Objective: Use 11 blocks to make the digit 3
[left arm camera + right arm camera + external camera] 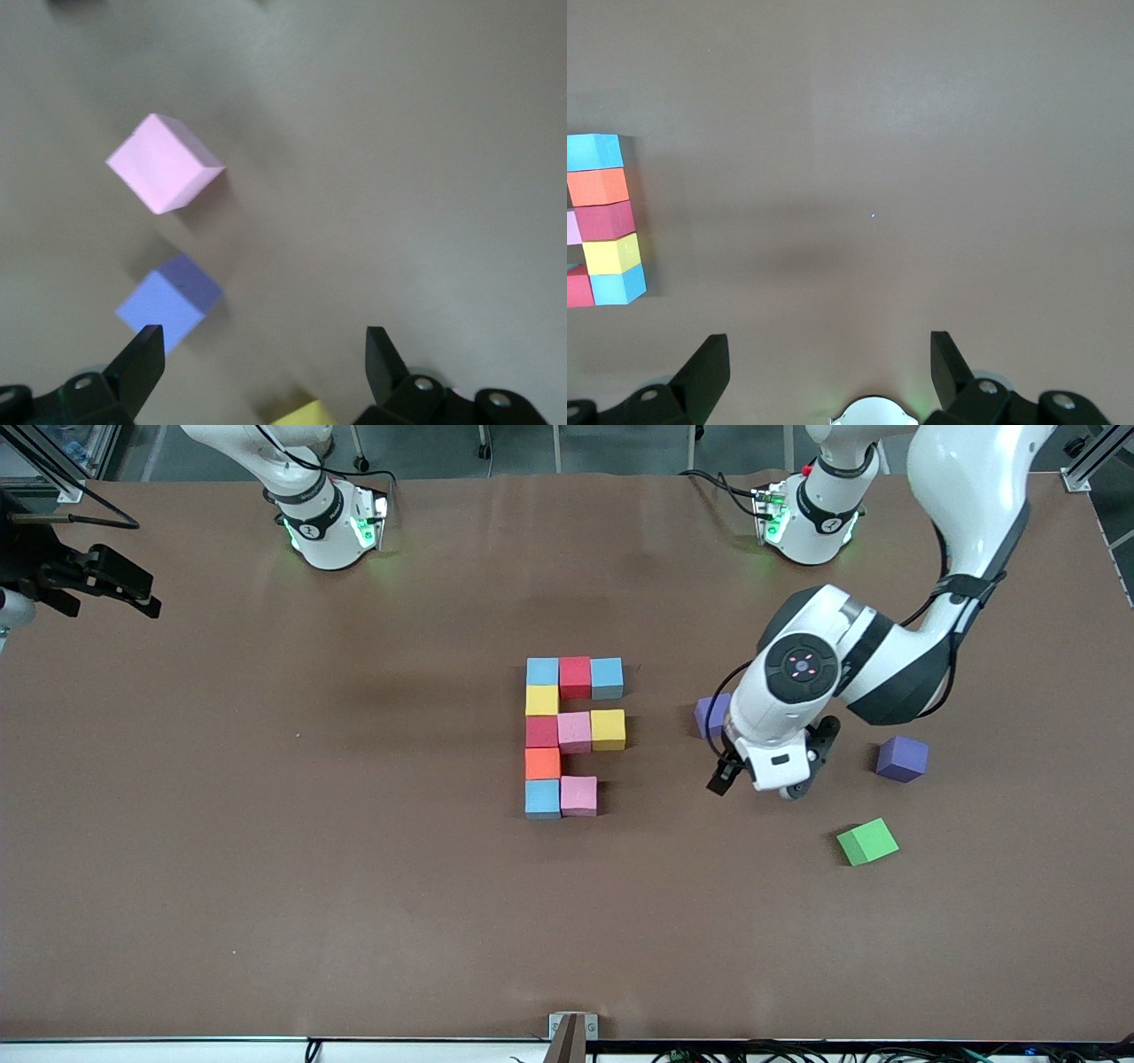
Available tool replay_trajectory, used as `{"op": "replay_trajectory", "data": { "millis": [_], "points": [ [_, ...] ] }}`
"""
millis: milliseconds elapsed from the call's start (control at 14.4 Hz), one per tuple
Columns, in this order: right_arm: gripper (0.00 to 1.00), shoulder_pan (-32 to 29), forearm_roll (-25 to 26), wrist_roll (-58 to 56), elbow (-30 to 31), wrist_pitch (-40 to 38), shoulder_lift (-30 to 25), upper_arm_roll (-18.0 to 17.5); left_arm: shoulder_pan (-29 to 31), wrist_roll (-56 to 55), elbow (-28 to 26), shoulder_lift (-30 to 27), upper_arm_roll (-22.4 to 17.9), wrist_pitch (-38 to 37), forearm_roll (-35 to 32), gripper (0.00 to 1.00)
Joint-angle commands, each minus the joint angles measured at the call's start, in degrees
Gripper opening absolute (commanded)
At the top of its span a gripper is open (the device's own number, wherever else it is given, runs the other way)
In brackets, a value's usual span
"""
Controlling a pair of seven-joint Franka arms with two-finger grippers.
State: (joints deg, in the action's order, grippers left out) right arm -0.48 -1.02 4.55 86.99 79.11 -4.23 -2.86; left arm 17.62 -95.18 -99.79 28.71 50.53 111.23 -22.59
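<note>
Fetching the eleventh cube is, as I judge, the step in hand. The figure of ten small foam cubes [574, 732] lies in the middle of the brown worktop [266, 868]. Its row nearest to the front camera has only a light blue foam cube [542, 798] and a pink foam cube [578, 795], so one place beside the pink one is free.

The left end effector [769, 769] hovers well above the worktop, off the figure toward the left arm's end, with its fingers apart and nothing between them. A purple foam cube [711, 716] lies near it, partly covered by the arm. A second purple foam cube [902, 758] and a green foam cube [867, 841] lie further from the figure.

The right end effector [824, 343] waits with fingers apart, well away from the figure toward the right arm's end.

The next move probably calls for centring over one purple cube, descending and closing squarely on its flat sides.
</note>
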Motion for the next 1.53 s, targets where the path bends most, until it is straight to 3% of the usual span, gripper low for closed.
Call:
{"op": "replay_trajectory", "data": {
  "millis": [0,347,693,971,1248,1456],
  "points": [
    [1.0,-0.5,-0.4,-0.1,2.2,1.4,-1.8,-0.7,9.2,4.8,-8.0,-2.5,7.7,2.1,0.2,1.0],
    [1.0,-1.0,-0.3,-4.8,2.1,2.4,-1.6,-0.1,9.3,13.3,-13.9,-1.0,8.1,6.1,-3.4,1.0],
    [1.0,-0.8,0.2,-6.9,2.3,1.9,-1.7,1.6,9.0,14.2,-20.6,2.7,8.1,11.9,-10.7,0.99],
    [1.0,-0.3,0.3,-7.4,2.5,1.7,-1.7,4.3,8.6,16.6,-21.3,6.8,8.0,12.3,-12.6,0.99],
    [1.0,-0.2,0.3,-8.8,2.5,1.7,-1.7,4.6,7.8,16.6,-21.9,8.5,7.7,12.4,-14.6,0.99],
    [1.0,-0.3,0.3,-8.8,2.5,1.7,-1.7,4.6,7.7,15.7,-21.9,9.0,7.6,12.6,-14.9,0.91]
  ]
}}
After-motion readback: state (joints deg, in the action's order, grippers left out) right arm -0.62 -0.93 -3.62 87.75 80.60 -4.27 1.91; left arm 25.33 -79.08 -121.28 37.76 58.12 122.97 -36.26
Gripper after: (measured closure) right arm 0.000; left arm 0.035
